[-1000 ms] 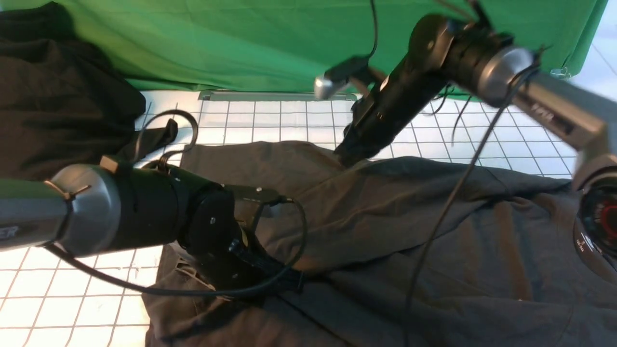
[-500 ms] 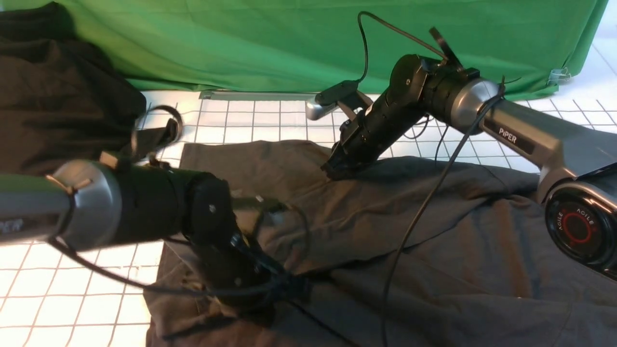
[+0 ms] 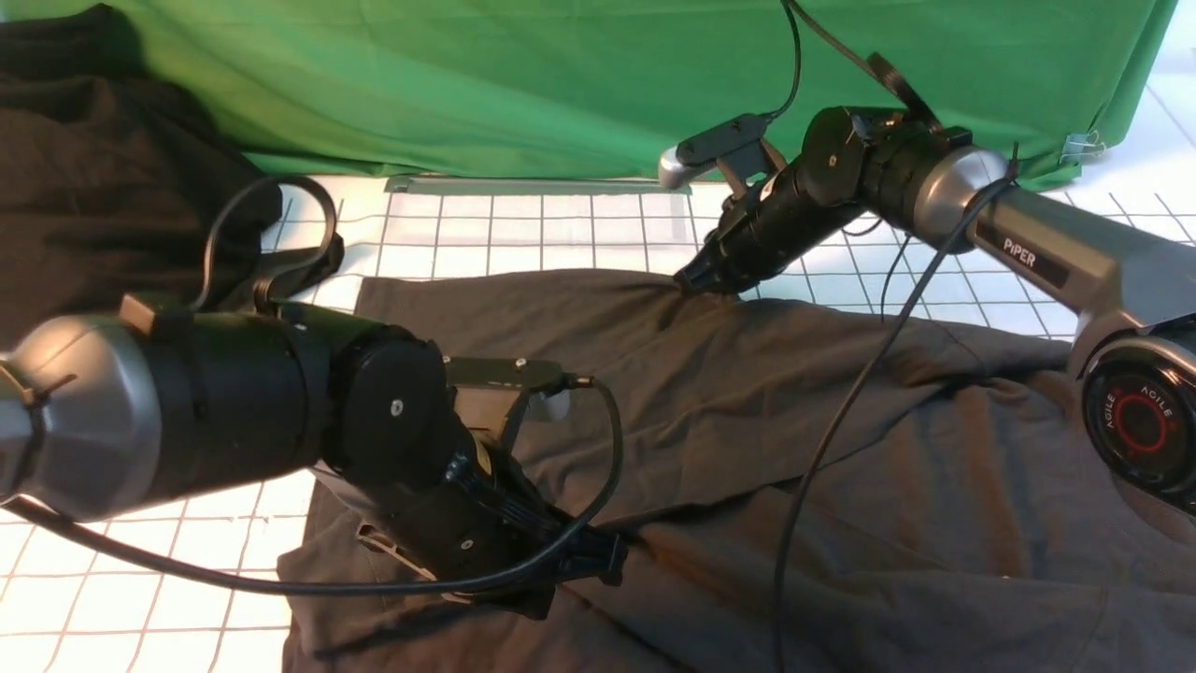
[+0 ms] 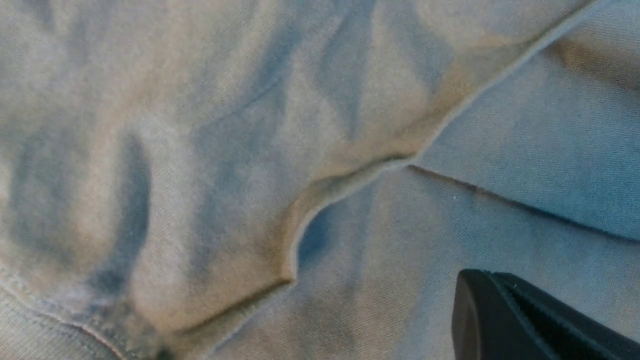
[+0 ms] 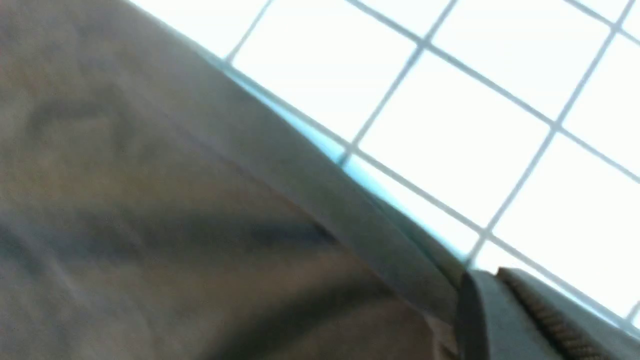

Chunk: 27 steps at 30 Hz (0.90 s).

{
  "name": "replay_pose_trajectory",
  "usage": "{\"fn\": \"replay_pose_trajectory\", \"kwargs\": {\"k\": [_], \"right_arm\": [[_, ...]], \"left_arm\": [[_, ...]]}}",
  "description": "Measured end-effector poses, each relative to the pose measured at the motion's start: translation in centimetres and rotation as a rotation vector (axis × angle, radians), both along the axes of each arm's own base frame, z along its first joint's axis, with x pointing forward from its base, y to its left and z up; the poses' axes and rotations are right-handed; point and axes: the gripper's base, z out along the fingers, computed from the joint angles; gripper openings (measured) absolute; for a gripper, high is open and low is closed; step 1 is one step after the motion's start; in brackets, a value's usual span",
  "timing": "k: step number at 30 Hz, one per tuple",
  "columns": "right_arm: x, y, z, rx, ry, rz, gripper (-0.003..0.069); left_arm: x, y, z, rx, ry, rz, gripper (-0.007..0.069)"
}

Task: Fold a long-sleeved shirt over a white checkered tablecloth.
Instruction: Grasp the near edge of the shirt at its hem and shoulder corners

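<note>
Sprawling from tablecloth (image 3: 523,234) middle to near right corner: shirt (image 3: 710,402) | soft, limp, light knit; best taken at hem or corners | right gripper (image 3: 699,279) pinching far hem | left gripper (image 3: 607,561) clenched, low on near fold

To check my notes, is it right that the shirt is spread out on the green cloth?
Not quite: the shirt is spread out on the white checkered tablecloth. The green cloth lies beyond it at the far side, as the front view shows.

The dark charcoal long-sleeved shirt (image 3: 747,421) lies wrinkled and partly folded under the left pincer (image 3: 607,561). Its far edge meets the right pincer (image 3: 693,279), with the white checkered tablecloth (image 3: 523,234) beyond.
</note>
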Motion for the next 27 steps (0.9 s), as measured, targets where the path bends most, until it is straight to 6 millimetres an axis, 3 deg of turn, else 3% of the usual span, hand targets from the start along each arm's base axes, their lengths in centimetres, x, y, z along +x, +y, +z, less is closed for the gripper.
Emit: {"fn": "replay_pose_trajectory", "kwargs": {"k": [7, 13, 15, 20, 22, 27], "right_arm": [[0.4, -0.7, 2.5, -0.026, 0.02, -0.034, 0.0013], [-0.8, -1.2, 8.0, -0.047, 0.066, -0.005, 0.0013], [-1.2, -1.4, 8.7, -0.06, 0.085, 0.007, 0.0013], [-2.4, -3.9, 12.9, -0.042, 0.1, -0.047, 0.0], [-3.5, -5.1, 14.8, -0.031, 0.092, -0.072, -0.0001], [-7.6, -6.5, 16.9, -0.053, 0.137, -0.051, -0.0002]], "left_arm": [[0.0, 0.0, 0.0, 0.004, -0.006, -0.002, -0.0004], [0.1, 0.6, -0.1, 0.03, 0.013, 0.008, -0.0004], [0.2, 1.0, -0.2, 0.041, 0.033, 0.016, -0.0004], [1.2, 3.2, -0.3, 0.11, 0.043, 0.044, -0.0004], [1.6, 3.6, -0.3, 0.115, 0.021, 0.051, -0.0004], [2.5, 3.3, 0.0, 0.065, -0.068, 0.074, -0.0004]]}}
